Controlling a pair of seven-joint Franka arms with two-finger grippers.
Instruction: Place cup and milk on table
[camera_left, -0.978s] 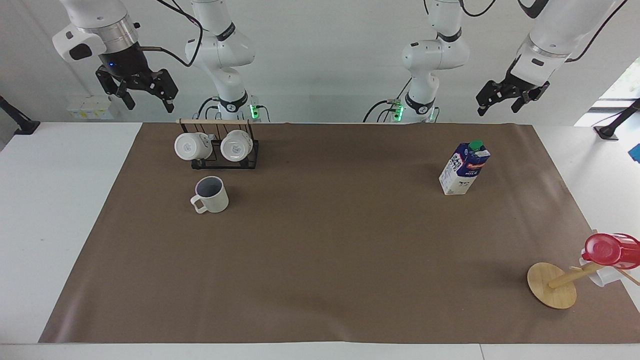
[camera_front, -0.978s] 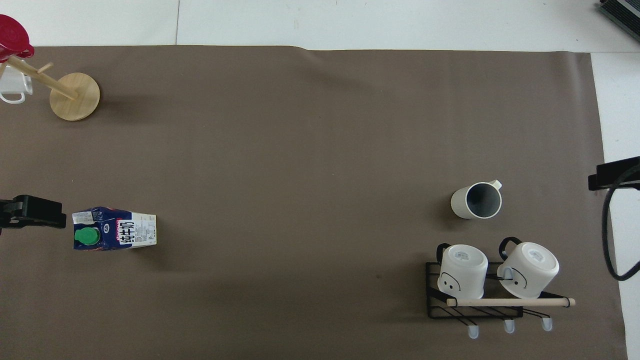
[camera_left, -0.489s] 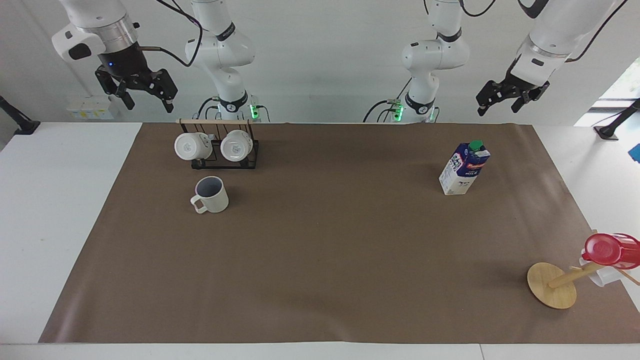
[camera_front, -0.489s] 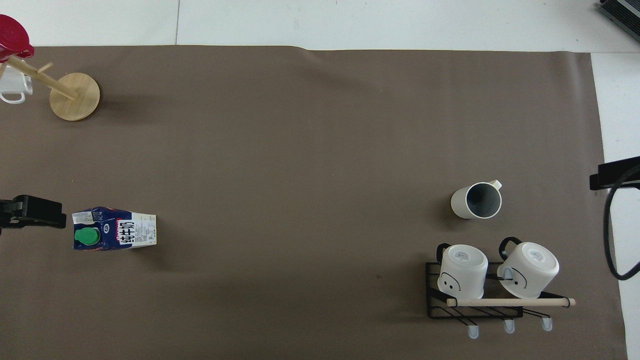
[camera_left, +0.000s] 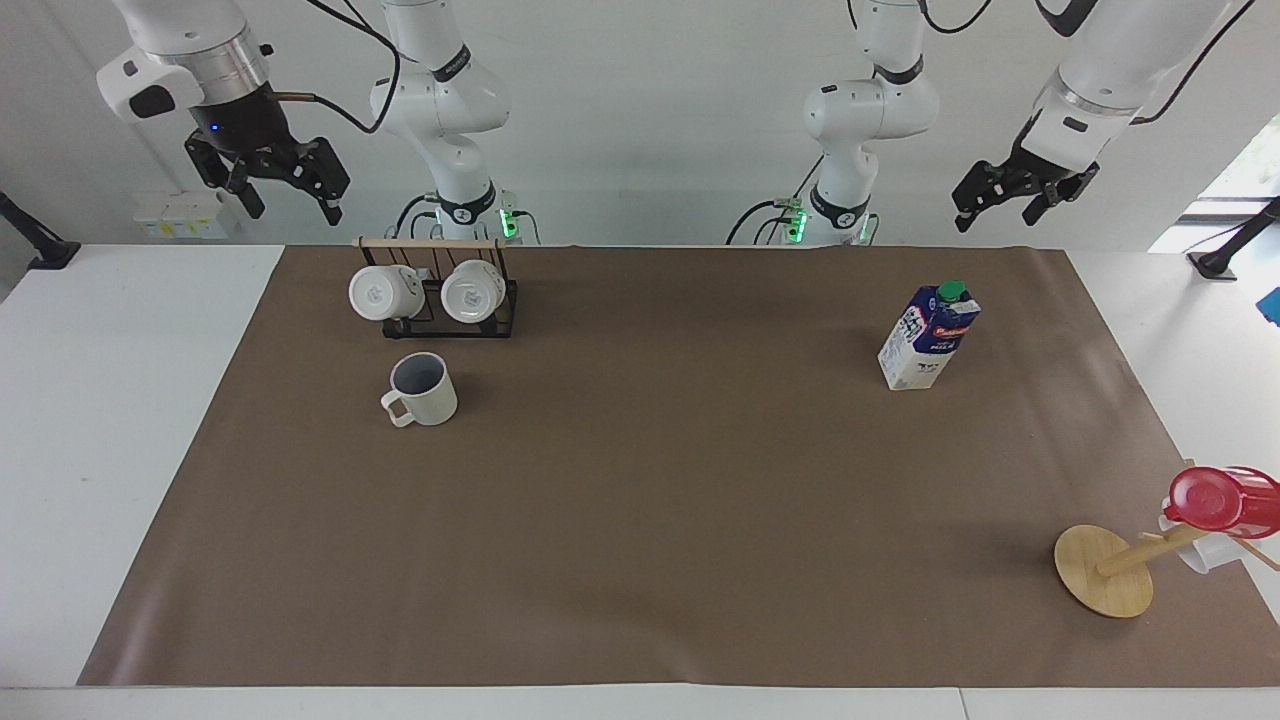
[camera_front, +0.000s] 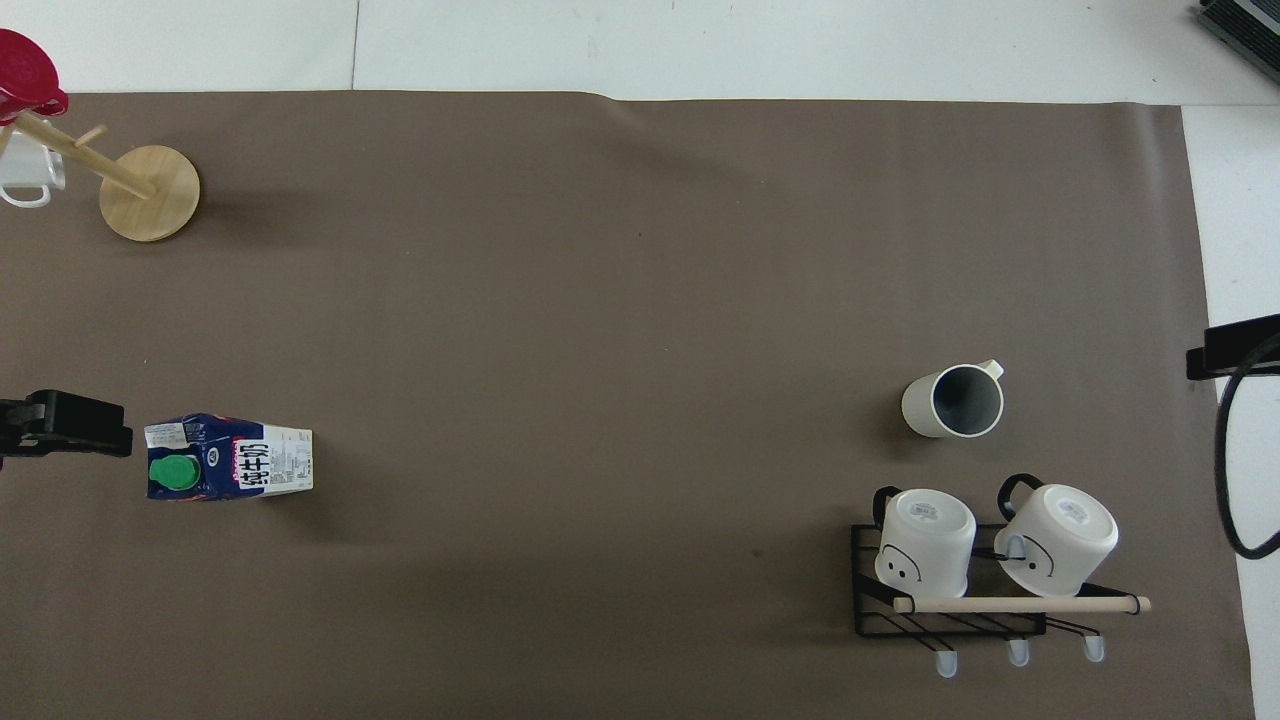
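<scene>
From my station, both task items already stand upright on the wide brown paper-like sheet (camera_left: 640, 520) that covers the middle of the large white table (camera_left: 110, 400), so I judge the placing done and the arms backed off. The small cream-white mug (camera_left: 420, 390) with the loop handle and dark inside sits toward the right arm's end, just beside and farther from the robots than the black wire rack (camera_left: 450, 310) with its wooden rail. The tall blue-and-white gable-top milk carton (camera_left: 928, 336) with the green screw cap stands toward the left arm's end, its long axis vertical. My right gripper (camera_left: 285, 195) hangs raised above the table's robot-side edge at its own end, fingers spread and empty; the mug lies down and toward the table's middle from it, and this arm is plainly the nearer one to it. My left gripper (camera_left: 1000, 205) hangs raised near the robot-side edge at its end, fingers apart and holding nothing; the carton lies below it and toward the middle, nearer this arm. By count: one cream mug, one carton, two plain white mugs (camera_left: 385, 292) hung on the rack, one wooden peg stand (camera_left: 1105, 570) with a round base, one red plastic cup (camera_left: 1215, 500) on it, and one white mug, partly hidden, beside that.
</scene>
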